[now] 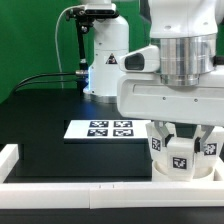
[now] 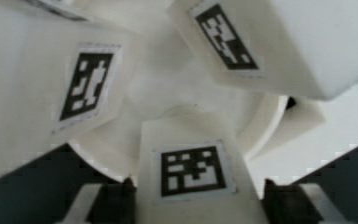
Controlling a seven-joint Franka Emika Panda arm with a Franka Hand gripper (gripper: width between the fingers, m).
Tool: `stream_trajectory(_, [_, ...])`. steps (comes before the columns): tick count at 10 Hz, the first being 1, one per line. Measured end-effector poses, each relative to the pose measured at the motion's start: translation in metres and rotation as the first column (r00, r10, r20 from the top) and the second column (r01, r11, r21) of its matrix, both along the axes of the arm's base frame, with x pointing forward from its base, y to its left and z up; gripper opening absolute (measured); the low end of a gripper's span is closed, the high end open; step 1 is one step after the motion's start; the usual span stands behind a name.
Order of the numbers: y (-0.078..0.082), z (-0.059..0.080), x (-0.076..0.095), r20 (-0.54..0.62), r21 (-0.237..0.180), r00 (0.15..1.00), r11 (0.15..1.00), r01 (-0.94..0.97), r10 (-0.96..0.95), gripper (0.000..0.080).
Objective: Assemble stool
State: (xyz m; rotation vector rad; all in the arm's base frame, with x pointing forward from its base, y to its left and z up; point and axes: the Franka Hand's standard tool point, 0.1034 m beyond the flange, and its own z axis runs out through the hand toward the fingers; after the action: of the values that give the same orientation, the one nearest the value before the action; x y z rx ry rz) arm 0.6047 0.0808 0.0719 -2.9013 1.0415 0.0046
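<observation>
Exterior view: arm low over seat (image 1: 165, 168) at 5 o'clock of black table (image 1: 40, 125), beside white edge rail (image 1: 60, 189). Three legs stand on seat, tags outward. Gripper (image 1: 180, 150) pinching front leg (image 1: 180, 158). Marker board (image 1: 108, 128) flat at table centre, apart. Wrist view: fingers (image 2: 96, 203) either side of tagged leg (image 2: 194, 165); two more legs (image 2: 69, 95) around it on seat (image 2: 167, 95).

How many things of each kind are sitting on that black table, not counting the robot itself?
Round stool seat: 1
Stool legs standing on the seat: 3, as the wrist view shows
Marker board: 1
White edge rail: 1
Total: 6
</observation>
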Motion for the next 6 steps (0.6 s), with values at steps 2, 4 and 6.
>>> stream_trajectory(2, [-0.0085,-0.0005,-0.003,-0.003,0.015,0.958,0.958,0.285,-0.285,0.0343])
stream_trajectory(4, [-0.0121,-0.0007,-0.0071,-0.003,0.023,0.897,0.896,0.443,-0.443,0.0343])
stream_trajectory(6, [-0.0126,0.0014,-0.0069,-0.001,0.027,0.901,0.901,0.433,-0.433,0.0532])
